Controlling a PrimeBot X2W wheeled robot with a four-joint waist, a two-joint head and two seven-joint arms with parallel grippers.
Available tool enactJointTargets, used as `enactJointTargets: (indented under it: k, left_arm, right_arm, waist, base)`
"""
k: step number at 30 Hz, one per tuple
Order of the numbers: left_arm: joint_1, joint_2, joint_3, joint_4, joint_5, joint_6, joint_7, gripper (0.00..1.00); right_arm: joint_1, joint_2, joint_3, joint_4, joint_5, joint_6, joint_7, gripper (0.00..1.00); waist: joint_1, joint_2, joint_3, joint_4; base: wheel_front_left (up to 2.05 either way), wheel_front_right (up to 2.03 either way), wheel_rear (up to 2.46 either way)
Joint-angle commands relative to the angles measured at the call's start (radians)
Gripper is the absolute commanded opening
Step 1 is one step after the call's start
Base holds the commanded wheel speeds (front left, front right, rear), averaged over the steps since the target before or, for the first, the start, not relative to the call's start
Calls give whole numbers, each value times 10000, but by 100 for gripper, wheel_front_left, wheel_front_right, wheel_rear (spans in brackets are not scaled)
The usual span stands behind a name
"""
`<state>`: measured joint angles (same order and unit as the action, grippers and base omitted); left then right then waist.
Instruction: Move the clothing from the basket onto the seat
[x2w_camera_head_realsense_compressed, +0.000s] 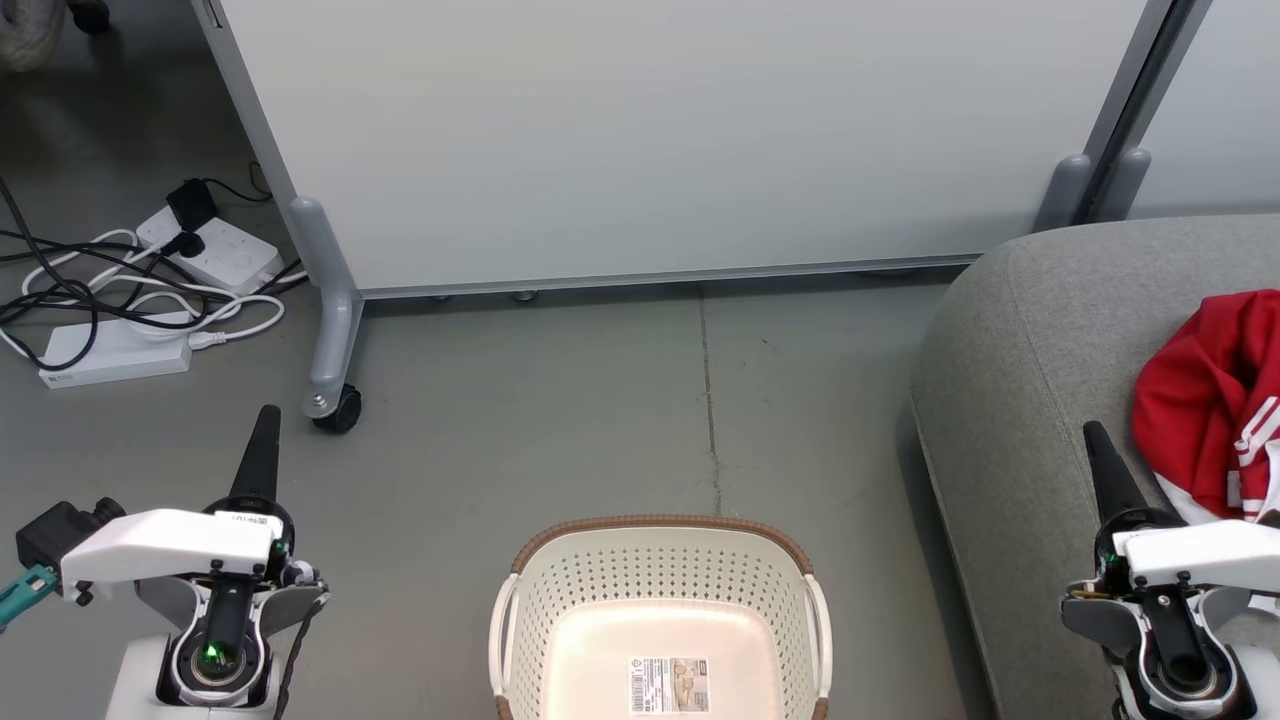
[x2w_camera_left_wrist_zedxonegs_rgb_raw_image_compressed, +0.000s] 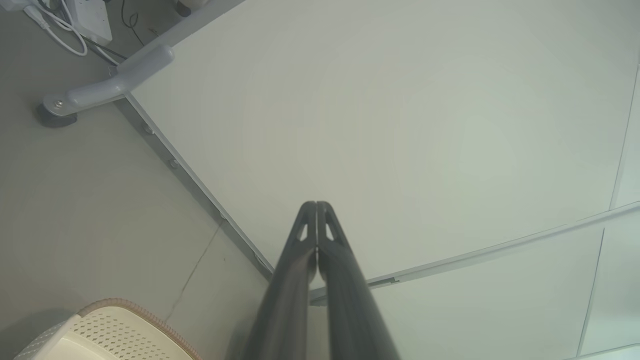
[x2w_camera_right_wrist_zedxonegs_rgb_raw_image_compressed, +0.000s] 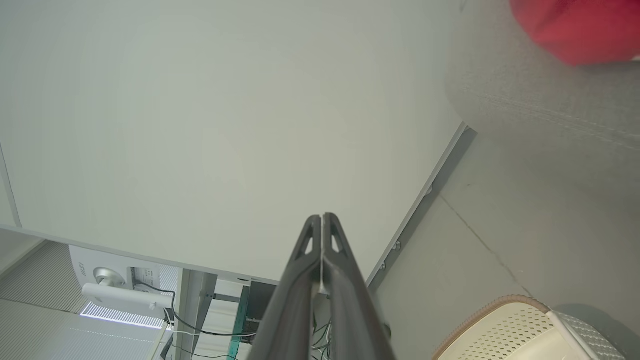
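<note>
Basket (x2w_camera_head_realsense_compressed: 660, 580) upright, mouth upward, clothing (x2w_camera_head_realsense_compressed: 1195, 400) bunched on seat (x2w_camera_head_realsense_compressed: 1020, 400)

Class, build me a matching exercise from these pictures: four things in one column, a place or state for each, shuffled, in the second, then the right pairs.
Column A
1. clothing
2. basket
3. left gripper
4. power strips

Column B
a. shut, holding nothing
b. on the floor among cables
c. on the grey seat
d. on the floor, no garment seen inside

Pairs: 1-c; 2-d; 3-a; 4-b
</note>
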<state>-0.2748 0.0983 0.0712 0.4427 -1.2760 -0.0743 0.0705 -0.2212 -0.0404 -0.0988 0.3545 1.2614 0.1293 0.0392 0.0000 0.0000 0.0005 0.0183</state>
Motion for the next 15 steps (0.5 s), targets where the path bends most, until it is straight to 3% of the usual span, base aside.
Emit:
enactJointTargets:
  k: [1, 15]
  left_arm:
    - [-282, 18, 100, 15, -180, -87, 52, 0]
    - [-766, -156, 420, 418, -1237, -279, 432, 0]
  right_arm:
    - [-203, -100, -62, 24, 195, 21, 41, 0]
    - [-632, -118, -103, 469, 1374, 22, 92, 0]
  waist:
    - [0, 0, 3, -3]
    - [0, 0, 58, -67]
  base:
    - [0, 0, 0]
    - [0, 0, 0]
